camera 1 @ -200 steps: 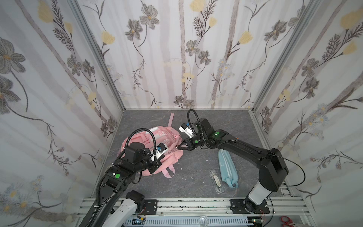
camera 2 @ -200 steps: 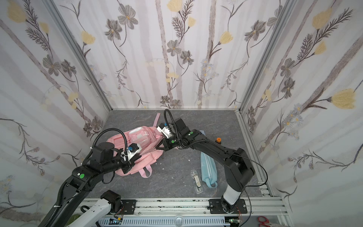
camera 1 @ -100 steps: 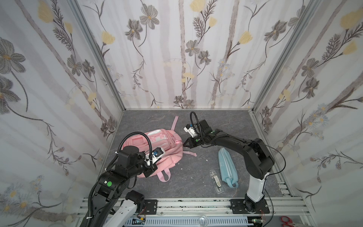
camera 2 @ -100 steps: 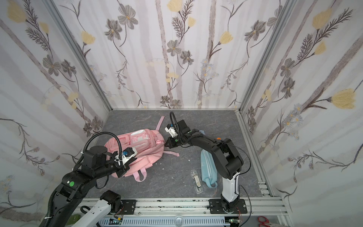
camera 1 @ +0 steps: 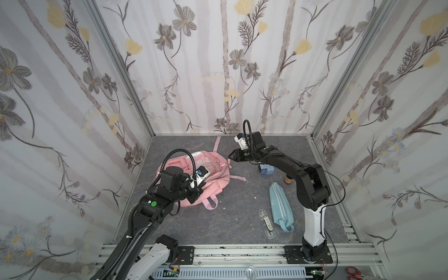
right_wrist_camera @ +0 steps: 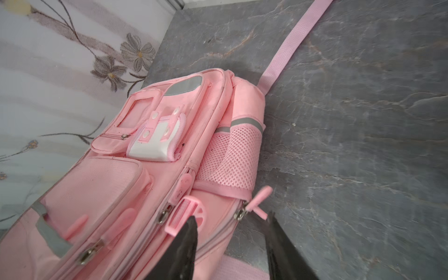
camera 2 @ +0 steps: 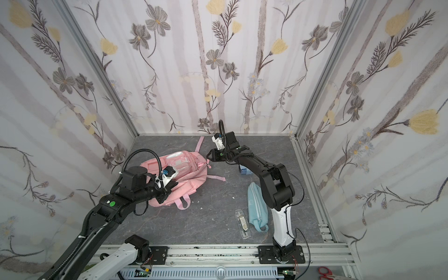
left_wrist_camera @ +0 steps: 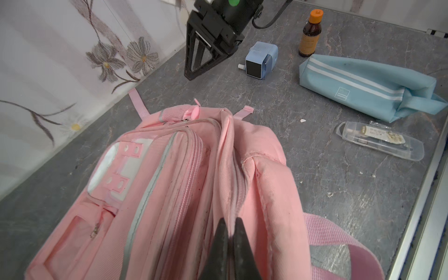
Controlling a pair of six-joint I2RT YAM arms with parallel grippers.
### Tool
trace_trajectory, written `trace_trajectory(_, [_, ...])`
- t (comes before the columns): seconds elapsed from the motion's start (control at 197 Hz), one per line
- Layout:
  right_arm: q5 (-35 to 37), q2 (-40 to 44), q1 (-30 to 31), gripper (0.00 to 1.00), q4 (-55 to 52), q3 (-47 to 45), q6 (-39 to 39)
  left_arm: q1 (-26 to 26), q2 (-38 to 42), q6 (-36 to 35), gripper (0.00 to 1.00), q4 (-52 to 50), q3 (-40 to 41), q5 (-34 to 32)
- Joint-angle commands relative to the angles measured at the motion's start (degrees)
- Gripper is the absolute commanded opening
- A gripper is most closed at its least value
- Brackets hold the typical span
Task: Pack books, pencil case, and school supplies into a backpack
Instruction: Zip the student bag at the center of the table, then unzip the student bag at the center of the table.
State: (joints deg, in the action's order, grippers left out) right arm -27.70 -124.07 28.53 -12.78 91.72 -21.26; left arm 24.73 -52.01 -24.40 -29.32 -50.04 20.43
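Now: on the desk (camera 1: 237, 218), pink backpack (camera 1: 218, 174) lies flat, front up; left jaws clamped on a fabric fold beside its main zip. Light-blue pencil case (camera 1: 281, 208) well apart, unpacked. Pink zip pull (right_wrist_camera: 258, 197) just ahead of the parted, empty right jaws; right arm nearer.

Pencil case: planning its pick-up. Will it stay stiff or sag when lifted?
The pencil case is soft, creased fabric, so it would likely sag if pinched at one end. Lying flat on the table, it probably won't roll when pushed.
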Motion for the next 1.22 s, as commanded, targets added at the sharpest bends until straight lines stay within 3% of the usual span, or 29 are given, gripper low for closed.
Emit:
trace_trajectory(0.0, [1.4, 3.6, -0.7, 0.45, 0.7, -3.1, -3.1, 2.2, -5.3, 7.8, 0.03, 16.0, -2.2, 1.6])
trace_trajectory(0.031, [1.4, 4.8, -0.8, 0.46, 1.0, -4.4, -3.4, 3.1, -6.8, 8.4, 0.16, 16.9, -2.9, 1.4])
trace_trajectory(0.086, [1.2, 6.8, -1.1, 0.46, 1.4, -6.4, -3.7, 4.3, -9.1, 9.4, 0.53, 18.2, -3.7, 1.4])
trace_trajectory(0.122, [0.8, 8.0, -1.0, 0.46, 1.5, -7.3, -3.8, 4.7, -10.0, 10.0, 0.71, 18.6, -4.1, 2.0])
trace_trajectory(0.153, [0.5, 9.0, -1.0, 0.46, 1.5, -8.0, -3.7, 4.7, -10.4, 10.5, 0.81, 19.0, -4.2, 2.8])
trace_trajectory(0.188, [0.4, 9.9, -1.0, 0.46, 1.4, -8.6, -3.7, 4.7, -10.5, 11.1, 0.85, 19.9, -4.1, 3.3])
trace_trajectory(0.376, [0.5, 13.0, -0.9, 0.45, -0.1, -10.6, -2.4, 4.7, -10.7, 11.5, 0.86, 20.3, -2.8, -3.3])
trace_trajectory(0.615, [1.0, 14.4, -0.9, 0.44, -2.3, -11.2, -0.3, 6.6, -18.6, 1.4, 0.84, 7.0, -5.1, -13.0])
trace_trajectory(1.215, [2.9, 17.1, -0.7, 0.43, -0.2, -14.6, -3.6, 8.9, -32.9, -6.8, 0.76, 12.8, -2.2, -24.7])
